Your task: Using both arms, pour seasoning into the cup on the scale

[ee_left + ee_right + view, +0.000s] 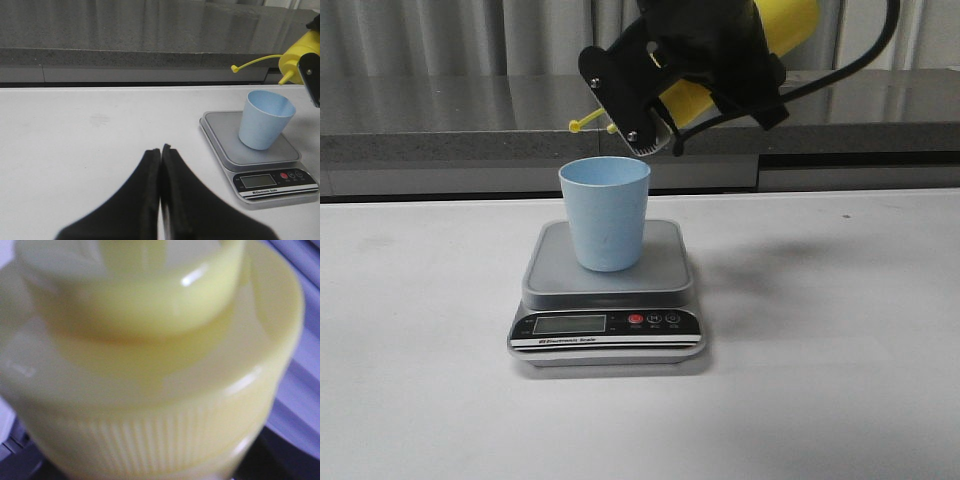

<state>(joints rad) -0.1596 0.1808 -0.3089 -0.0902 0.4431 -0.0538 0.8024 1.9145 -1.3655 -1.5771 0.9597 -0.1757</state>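
Note:
The light blue cup stands upright on the grey platform of the scale, whose black panel faces the front. My right gripper is shut on the yellow seasoning bottle and holds it tilted above and behind the cup, nozzle pointing down-left near the rim, its small cap hanging off to the left. The bottle fills the right wrist view. In the left wrist view the cup, the scale and the bottle are visible. My left gripper is shut and empty, high over the table left of the scale.
The white table spreads around the scale. A grey stone ledge runs along the back edge, with pale curtains behind it. The right arm's cable loops at the upper right.

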